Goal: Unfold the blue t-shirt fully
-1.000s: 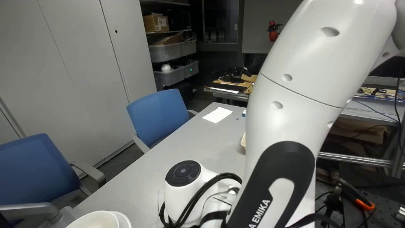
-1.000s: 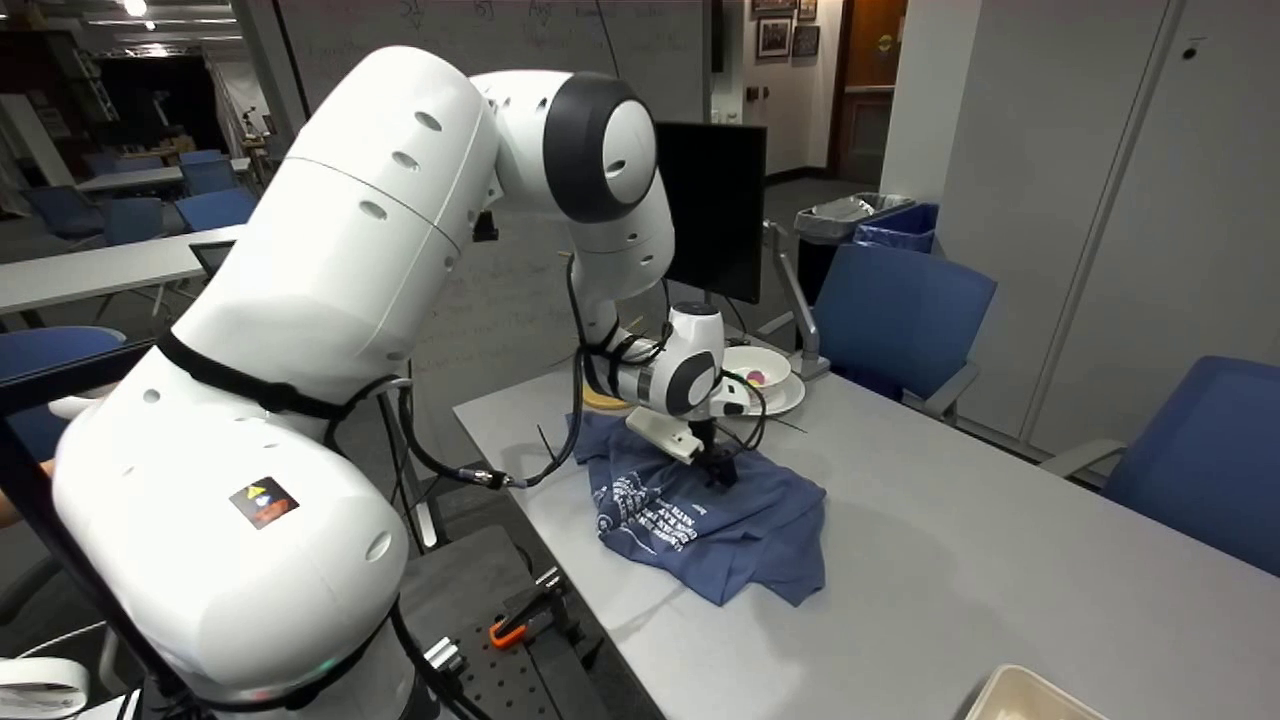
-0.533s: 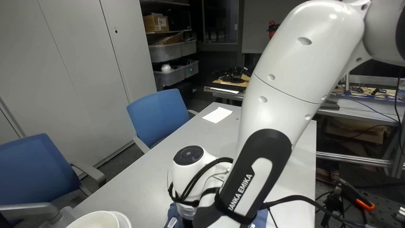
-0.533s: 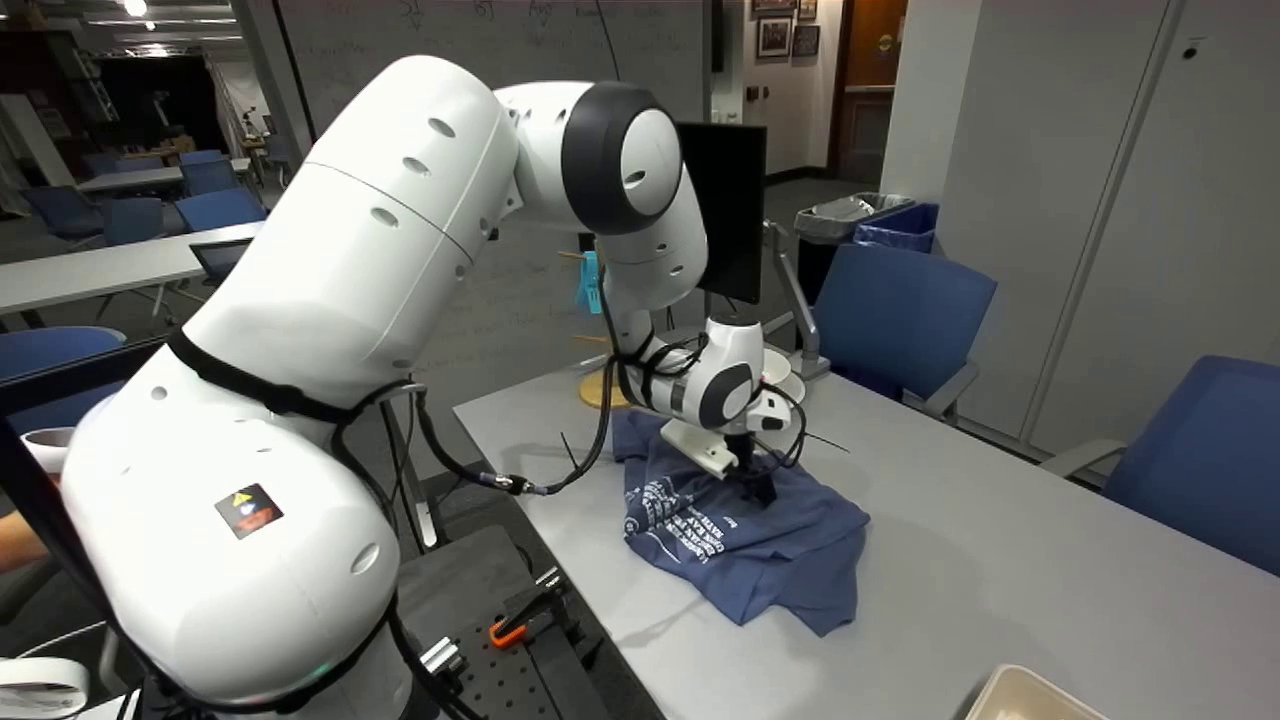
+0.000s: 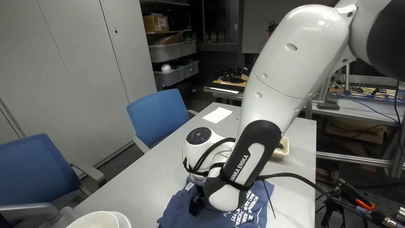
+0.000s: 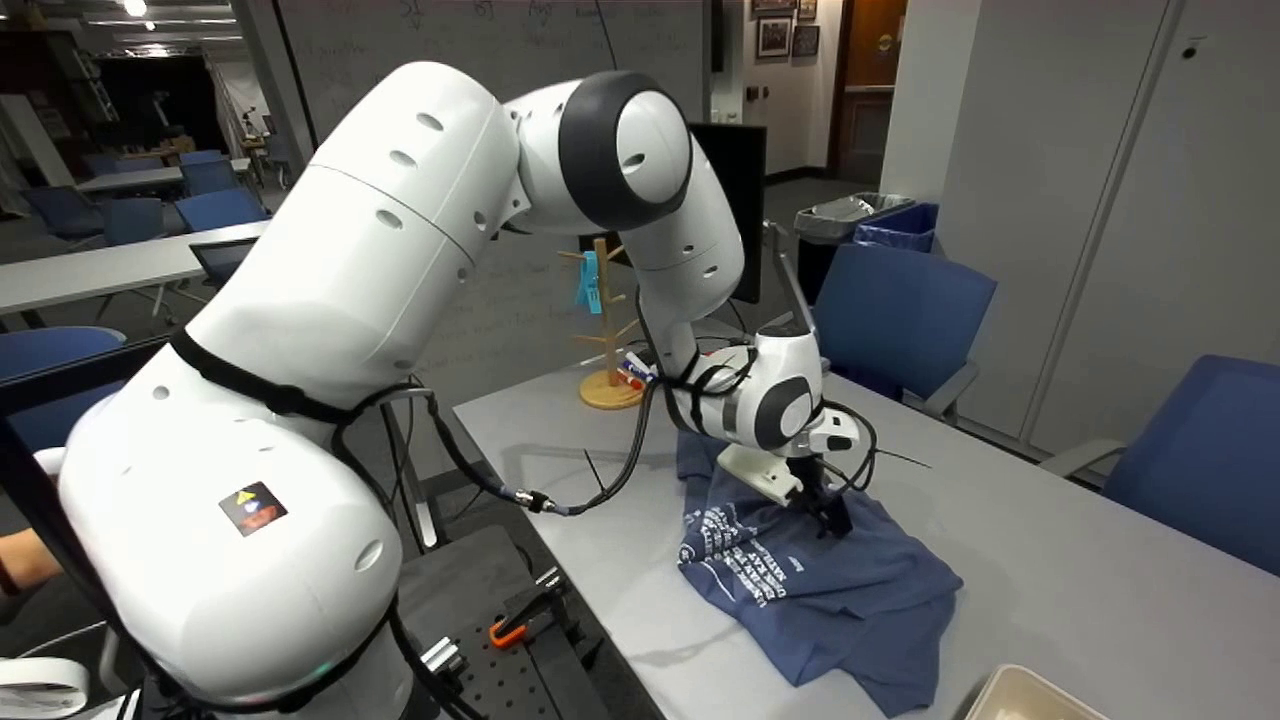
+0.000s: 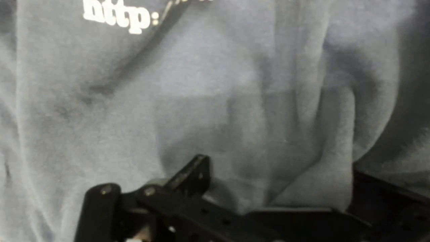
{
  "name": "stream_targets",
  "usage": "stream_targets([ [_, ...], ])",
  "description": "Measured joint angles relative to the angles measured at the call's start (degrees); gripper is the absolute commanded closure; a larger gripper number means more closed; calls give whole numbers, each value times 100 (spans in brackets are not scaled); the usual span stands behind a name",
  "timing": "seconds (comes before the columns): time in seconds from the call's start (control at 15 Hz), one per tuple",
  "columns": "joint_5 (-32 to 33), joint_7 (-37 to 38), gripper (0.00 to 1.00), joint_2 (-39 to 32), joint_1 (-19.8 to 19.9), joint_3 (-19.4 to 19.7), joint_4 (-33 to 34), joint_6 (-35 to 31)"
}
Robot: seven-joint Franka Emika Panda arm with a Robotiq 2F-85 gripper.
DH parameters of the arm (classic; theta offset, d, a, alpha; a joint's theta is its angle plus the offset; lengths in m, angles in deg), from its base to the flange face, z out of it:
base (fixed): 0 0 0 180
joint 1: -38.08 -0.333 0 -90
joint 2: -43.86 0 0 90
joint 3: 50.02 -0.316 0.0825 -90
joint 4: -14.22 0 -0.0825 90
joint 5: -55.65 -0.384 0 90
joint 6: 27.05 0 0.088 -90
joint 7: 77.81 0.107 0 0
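Note:
The blue t-shirt [image 6: 850, 610] lies crumpled on the table, part of its white lettering showing. In an exterior view the same shirt [image 5: 182, 209] is partly hidden behind the arm. My gripper [image 6: 828, 515] points down into the cloth with its fingertips at the fabric. Up close in the wrist view, my gripper [image 7: 278, 178] stands open, one of its fingers [image 7: 196, 176] showing on the left; cloth covers much of the right side. Folds of shirt [image 7: 215, 67] bunch up between the jaws, below the printed "http:".
A beige container [image 6: 1030, 698] stands on the table at the near edge of an exterior view. A wooden stand [image 6: 605, 345] with a blue clip and some markers [image 6: 635, 370] are behind the arm. White bowls [image 5: 95, 220] and a paper sheet [image 5: 217, 115] are also on the table.
Gripper and t-shirt have slid together along the table toward the beige container, and the shirt's near corner reaches further out. The wooden stand has come into view behind the arm.

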Motion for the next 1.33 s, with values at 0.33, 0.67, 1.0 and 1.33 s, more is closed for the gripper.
stream_targets([
  [0.33,245,819,0,-394,-628,889,313,-89],
  [0.67,113,1078,0,-485,-493,776,601,169],
  [1.0,-230,947,0,-456,350,9,969,496],
  [1.33,-408,314,0,-352,1116,-699,985,615],
])
